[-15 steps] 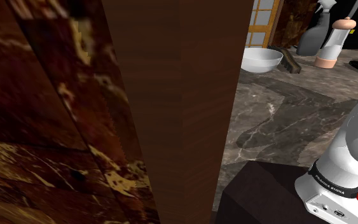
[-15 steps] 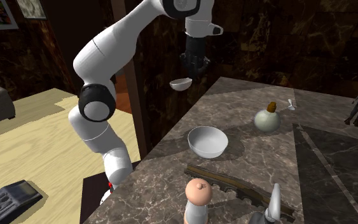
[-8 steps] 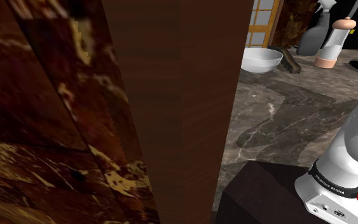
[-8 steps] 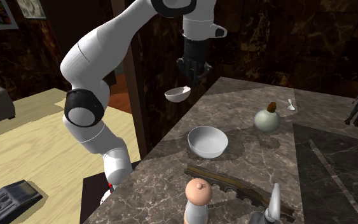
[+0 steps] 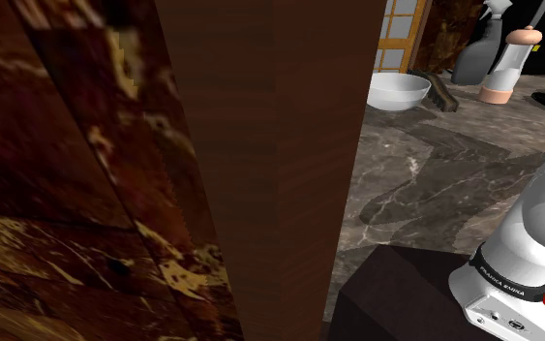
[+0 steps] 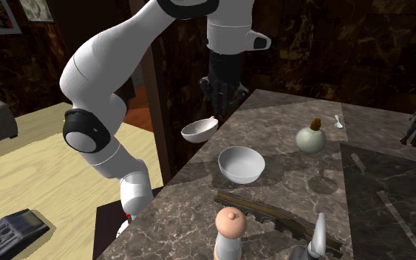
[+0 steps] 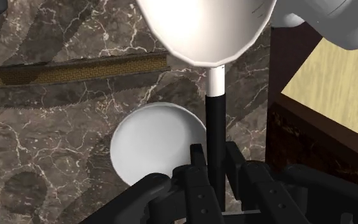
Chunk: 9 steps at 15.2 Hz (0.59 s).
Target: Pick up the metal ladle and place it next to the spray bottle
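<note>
Dropping lower and drifting left in the second exterior view, the ladle is hanging by the desk's edge, jaws clamping shut on its dark handle. It should, I reckon, be swinging rightward, riding high over the white bowl, toward the spray bottle. Pale flooring is lying left, veined dark marble spreading right.

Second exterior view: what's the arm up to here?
The Franka arm's pincer is shut on the black handle of a ladle. The ladle's white scoop hangs in the air near the edge of the marble counter, close to the white bowl. The ladle is not yet set down. The grey spray bottle stands farther along the counter, past a long dark brush.
</note>
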{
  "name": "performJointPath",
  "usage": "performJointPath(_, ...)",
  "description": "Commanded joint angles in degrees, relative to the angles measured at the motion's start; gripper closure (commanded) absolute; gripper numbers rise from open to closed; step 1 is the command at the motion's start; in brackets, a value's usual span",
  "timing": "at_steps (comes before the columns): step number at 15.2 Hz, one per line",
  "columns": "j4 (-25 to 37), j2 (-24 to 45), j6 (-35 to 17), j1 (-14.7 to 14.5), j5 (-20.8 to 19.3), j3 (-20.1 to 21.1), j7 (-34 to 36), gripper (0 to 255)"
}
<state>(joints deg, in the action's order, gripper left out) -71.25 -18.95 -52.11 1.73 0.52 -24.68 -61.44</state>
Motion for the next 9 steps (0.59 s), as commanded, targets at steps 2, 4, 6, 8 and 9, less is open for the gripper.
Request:
performJointPath(2,1.5,0.7,1.0,0.8,-1.4,-4.1,-5.8,255)
performJointPath(4,3.3,1.8,1.8,1.4,-2.0,-7.3,-9.9,255)
performJointPath(6,5.5,3.5,2.7,1.9,-2.3,-10.9,-14.4,255)
performJointPath(8,8.2,5.8,3.5,2.5,-2.1,-15.1,-19.3,255)
performJointPath(9,9.4,7.0,3.9,2.8,-1.7,-17.0,-21.4,255)
